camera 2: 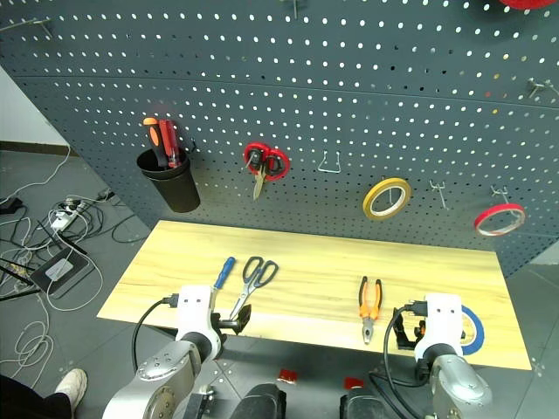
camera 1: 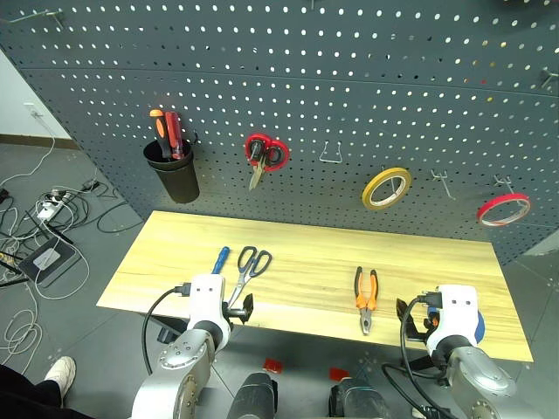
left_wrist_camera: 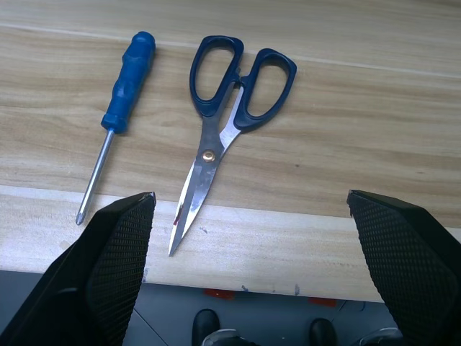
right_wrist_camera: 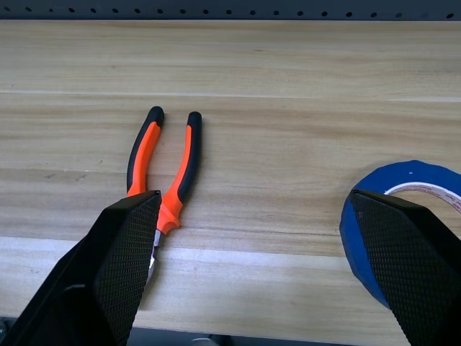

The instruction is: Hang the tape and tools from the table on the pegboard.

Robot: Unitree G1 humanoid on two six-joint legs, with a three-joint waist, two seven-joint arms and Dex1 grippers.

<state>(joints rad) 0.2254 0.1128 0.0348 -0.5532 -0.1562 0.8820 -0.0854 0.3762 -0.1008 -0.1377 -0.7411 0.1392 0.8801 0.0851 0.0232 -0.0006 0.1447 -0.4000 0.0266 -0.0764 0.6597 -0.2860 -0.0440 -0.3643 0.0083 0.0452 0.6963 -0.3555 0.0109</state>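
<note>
Untouched, the steel scissors [left_wrist_camera: 232, 115] with dark blue loop handles are seen flat on the grained yellowish wood table [camera 1: 314, 249], a slim blue-handled screwdriver [left_wrist_camera: 119, 115] beside them. Farther along, orange-and-black pliers [right_wrist_camera: 164, 173] and the blue tape [right_wrist_camera: 389, 216] ring are laid. Left gripper [left_wrist_camera: 256, 259] and right gripper [right_wrist_camera: 259, 259] are held wide, empty, before the perforated grey pegboard [camera 1: 349, 105].

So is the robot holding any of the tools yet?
No, nothing is held. The left gripper hangs open over the scissors, and the right gripper hangs open between the pliers and the blue tape.
</note>
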